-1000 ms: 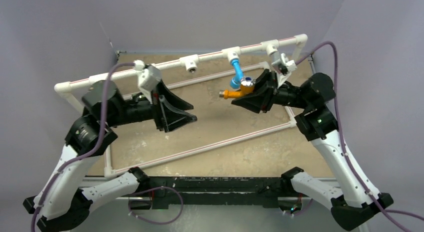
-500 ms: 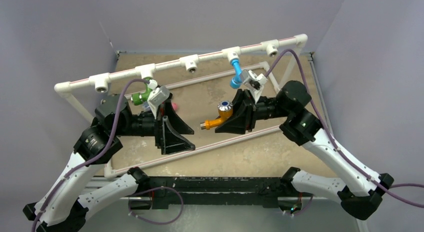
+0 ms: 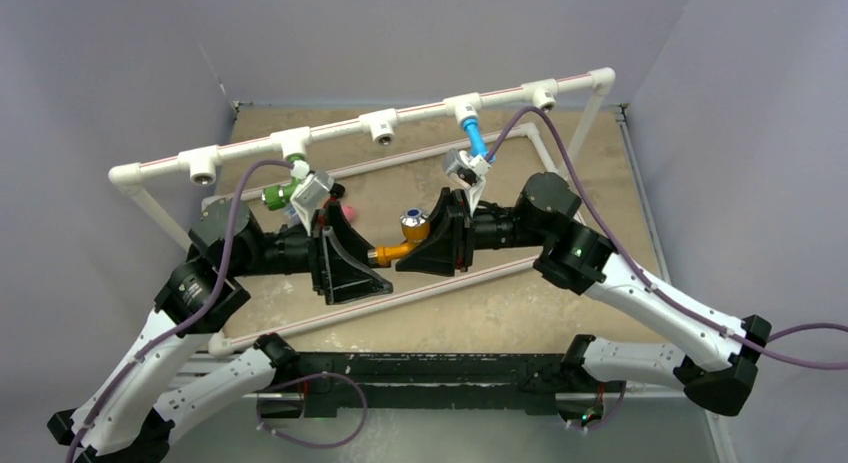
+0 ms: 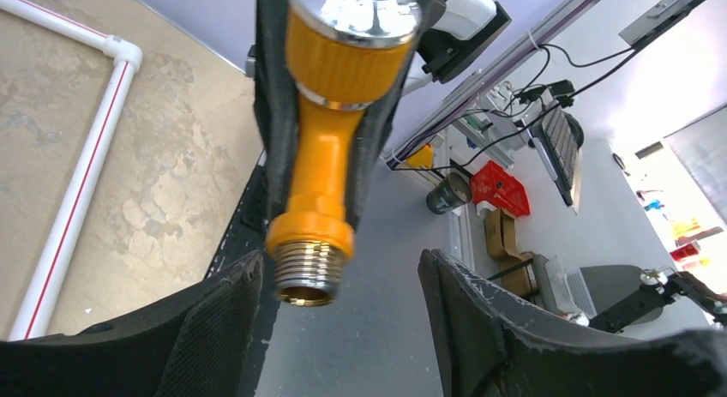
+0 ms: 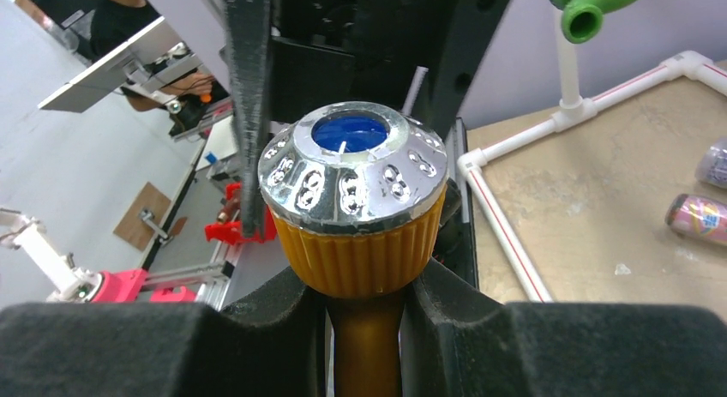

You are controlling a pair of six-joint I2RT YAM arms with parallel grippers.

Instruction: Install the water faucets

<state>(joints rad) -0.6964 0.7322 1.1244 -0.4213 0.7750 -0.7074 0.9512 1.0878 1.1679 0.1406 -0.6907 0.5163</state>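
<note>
My right gripper (image 3: 412, 249) is shut on the stem of the orange faucet (image 3: 404, 241), below its chrome cap with a blue centre (image 5: 356, 161), and holds it above the table; the gripper's pads clamp the stem in the right wrist view (image 5: 364, 328). The faucet's threaded metal end (image 4: 304, 273) sits between the spread fingers of my left gripper (image 4: 339, 315), nearer the left finger, without clear contact. My left gripper (image 3: 372, 273) is open. A green faucet (image 3: 280, 191) hangs at a tee on the white pipe rail. A blue faucet (image 3: 474, 138) hangs from another tee.
The white pipe rail (image 3: 420, 111) crosses the back with open tee sockets (image 3: 382, 129), (image 3: 200, 167), (image 3: 543, 94). A low white pipe frame (image 3: 450, 279) lies on the tan table. A pink can (image 5: 696, 217) lies on the table behind my left gripper.
My right arm has carried the orange faucet left and down from the blue faucet to my left gripper. My left arm has dropped away from the rail, uncovering the green faucet.
</note>
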